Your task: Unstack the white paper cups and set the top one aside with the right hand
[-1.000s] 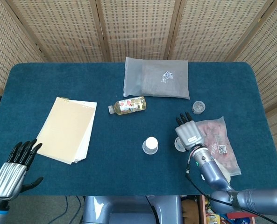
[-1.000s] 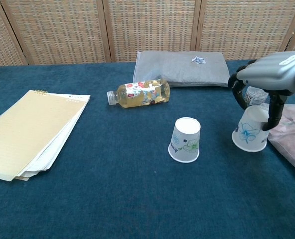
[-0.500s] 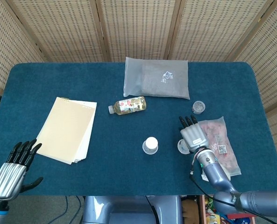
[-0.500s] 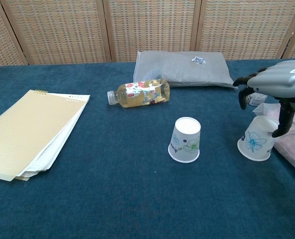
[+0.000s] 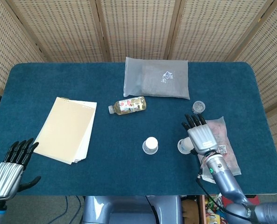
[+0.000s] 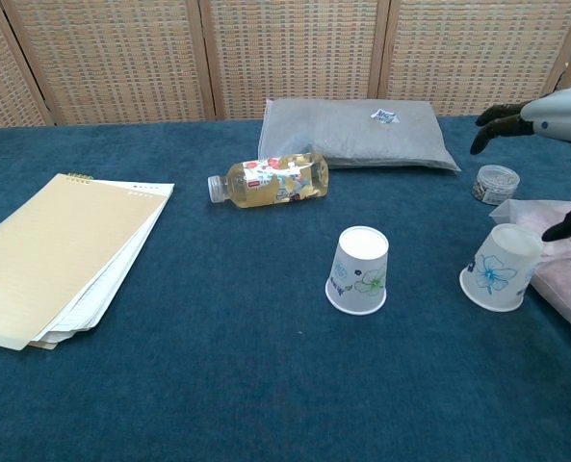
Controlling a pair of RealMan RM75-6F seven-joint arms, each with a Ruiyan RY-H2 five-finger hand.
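A dark blue cloth-covered table is being backed by tan woven folding screens. A yellow-covered spiral notepad is lying flat on the table's left part. A small clear plastic bottle of yellowish drink is being seen lying on its side near the middle, cap pointing left. Behind it, a flat grey plastic mailer bag is lying. A small round clear lidded jar is being seen just beside a pink-patterned plastic packet at the right.
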